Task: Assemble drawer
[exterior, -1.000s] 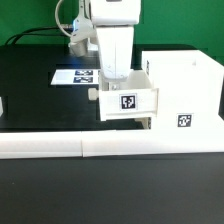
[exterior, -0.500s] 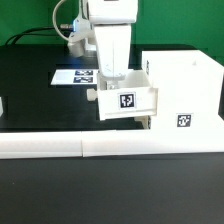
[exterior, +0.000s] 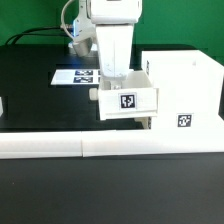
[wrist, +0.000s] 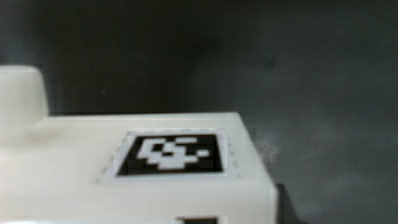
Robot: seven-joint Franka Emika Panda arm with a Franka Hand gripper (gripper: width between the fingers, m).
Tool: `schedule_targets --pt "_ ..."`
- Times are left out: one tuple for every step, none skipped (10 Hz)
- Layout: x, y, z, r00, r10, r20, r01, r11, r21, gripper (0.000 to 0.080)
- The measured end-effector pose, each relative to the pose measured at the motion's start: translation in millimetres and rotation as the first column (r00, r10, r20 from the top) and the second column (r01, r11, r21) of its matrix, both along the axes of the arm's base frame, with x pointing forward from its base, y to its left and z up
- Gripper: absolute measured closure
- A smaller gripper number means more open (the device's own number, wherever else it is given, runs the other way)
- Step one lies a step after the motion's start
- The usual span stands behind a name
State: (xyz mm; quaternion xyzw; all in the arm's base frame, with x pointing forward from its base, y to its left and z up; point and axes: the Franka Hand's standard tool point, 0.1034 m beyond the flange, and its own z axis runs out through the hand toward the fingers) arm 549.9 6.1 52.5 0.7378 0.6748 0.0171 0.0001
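Note:
The white drawer box (exterior: 128, 101), with a black tag on its front wall, sits with one end against the open side of the larger white drawer housing (exterior: 185, 88) at the exterior view's right. My gripper (exterior: 112, 80) reaches straight down into the open box and looks shut behind its front wall. The fingertips are hidden behind that wall. A small white knob (exterior: 92, 95) sticks out of the box's left end. The wrist view shows only a white tagged part (wrist: 173, 155) very close under the camera, with no fingers visible.
The marker board (exterior: 76, 76) lies flat on the black table behind the arm. A long white rail (exterior: 60, 146) runs along the table's front edge. A white piece (exterior: 2, 104) shows at the exterior view's far left edge.

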Motion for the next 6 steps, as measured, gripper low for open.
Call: schedule_targets --pt "0.0 -0.2 0.0 1.0 0.0 0.0 0.0 1.0 0.0 0.0757" --pt "-0.6 -0.9 0.1 1.0 -0.002 -0.009 0.002 1.0 -0.001 0.0757" --pt "-0.6 -1.1 0.0 1.0 -0.002 -0.009 0.002 1.0 -0.001 0.0757" --pt "-1.5 -1.5 -0.1 1.0 -0.002 -0.018 0.002 1.0 -0.001 0.0757" --pt "-2.0 -1.5 0.4 1.0 0.0 -0.028 0.0 1.0 -0.003 0.0757" --pt "-2.8 0.9 0.2 1.0 0.004 -0.028 -0.004 1.0 -0.003 0.0757"
